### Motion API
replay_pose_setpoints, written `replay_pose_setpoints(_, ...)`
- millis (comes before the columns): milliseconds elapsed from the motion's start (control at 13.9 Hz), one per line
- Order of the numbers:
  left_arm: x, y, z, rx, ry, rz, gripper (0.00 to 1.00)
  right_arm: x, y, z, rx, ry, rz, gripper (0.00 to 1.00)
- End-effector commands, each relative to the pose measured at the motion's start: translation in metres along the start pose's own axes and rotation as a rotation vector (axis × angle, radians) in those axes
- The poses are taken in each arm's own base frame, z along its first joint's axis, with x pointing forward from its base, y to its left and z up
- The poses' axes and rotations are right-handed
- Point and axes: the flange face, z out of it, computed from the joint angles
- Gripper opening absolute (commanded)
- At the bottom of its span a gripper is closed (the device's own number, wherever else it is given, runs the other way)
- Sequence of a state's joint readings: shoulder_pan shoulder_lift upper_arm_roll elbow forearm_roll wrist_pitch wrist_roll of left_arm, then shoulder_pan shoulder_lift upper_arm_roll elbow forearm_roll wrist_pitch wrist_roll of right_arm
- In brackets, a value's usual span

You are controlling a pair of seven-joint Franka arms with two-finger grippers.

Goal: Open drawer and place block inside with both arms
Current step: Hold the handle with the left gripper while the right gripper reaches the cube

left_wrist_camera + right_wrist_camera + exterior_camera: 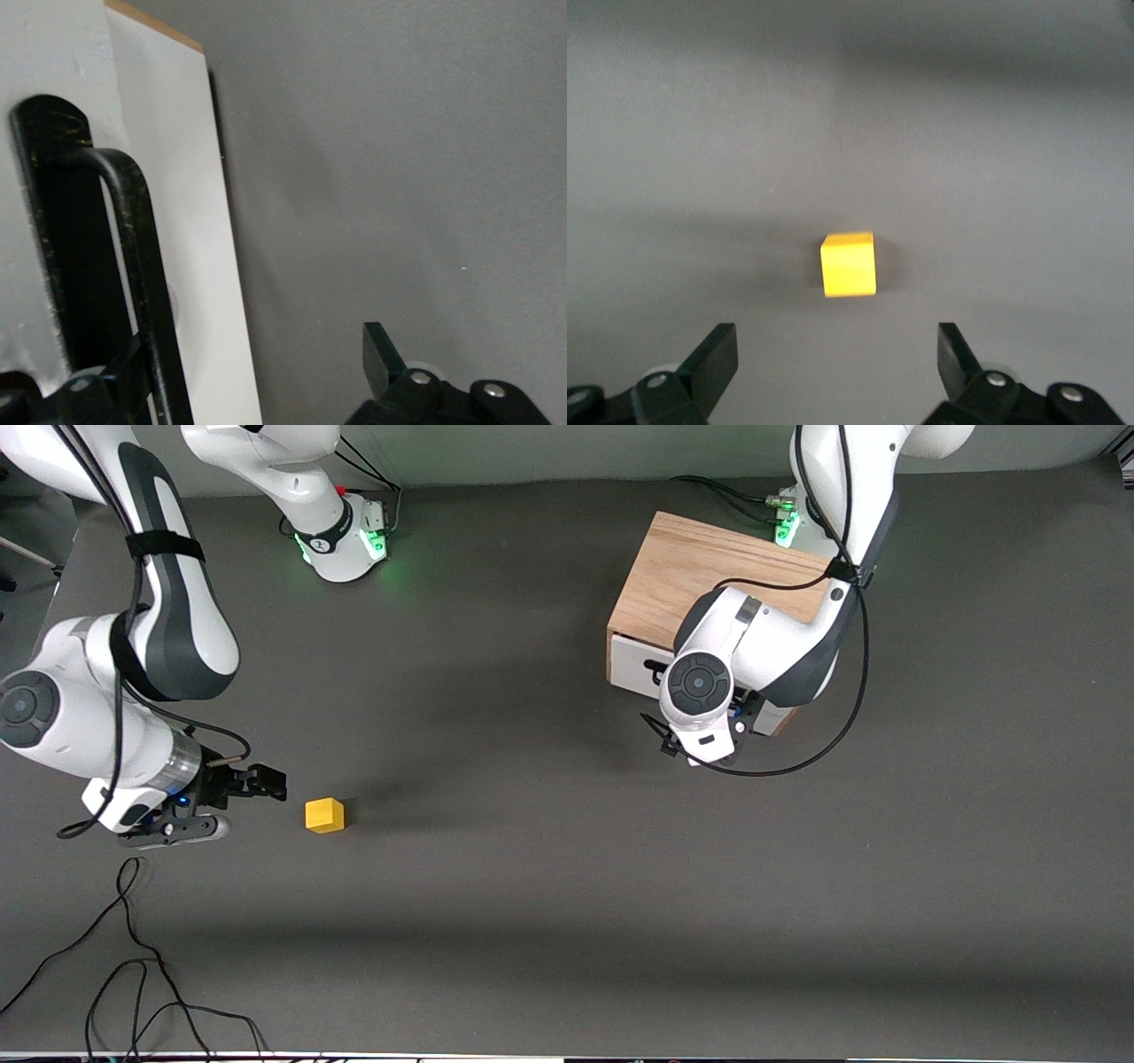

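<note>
The matte yellow block [325, 815] lies on the dark worktop [532, 921] toward the right arm's end, well below the wide-open, empty right pincer [837, 354]; a skewed descent could nudge the cube away. Farther back, the left pincer [257, 372] is spread around the shut drawer's [199, 266] smooth black handle [133, 266] and may slip off.

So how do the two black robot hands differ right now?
The left hand is at the white drawer front, its fingers astride the black bar handle. The right hand faces the small yellow cube without touching it. Both hands are open.
</note>
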State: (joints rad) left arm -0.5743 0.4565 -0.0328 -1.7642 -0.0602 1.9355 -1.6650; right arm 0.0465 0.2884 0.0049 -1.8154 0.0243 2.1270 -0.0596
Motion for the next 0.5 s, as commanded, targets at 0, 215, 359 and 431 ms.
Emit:
replay_pose_setpoints(0, -0.002, 0.026, 0.000, -0.046, 0.015, 0.006, 1.00, -0.005, -0.002, 0.043, -0.015, 0.054, -0.009, 1.00)
replay_pose_setpoints(215, -0.004, 0.034, -0.004, -0.088, 0.011, 0.008, 1.00, -0.001, -0.001, 0.090, -0.014, 0.050, -0.006, 1.00)
replay_pose_setpoints(359, -0.007, 0.047, -0.010, -0.119, 0.008, 0.010, 1.00, -0.002, 0.000, 0.116, -0.014, 0.037, -0.005, 1.00)
replay_pose_setpoints(431, -0.009, 0.054, -0.012, -0.129, 0.007, 0.012, 1.00, -0.004, 0.000, 0.128, -0.014, 0.030, -0.006, 1.00)
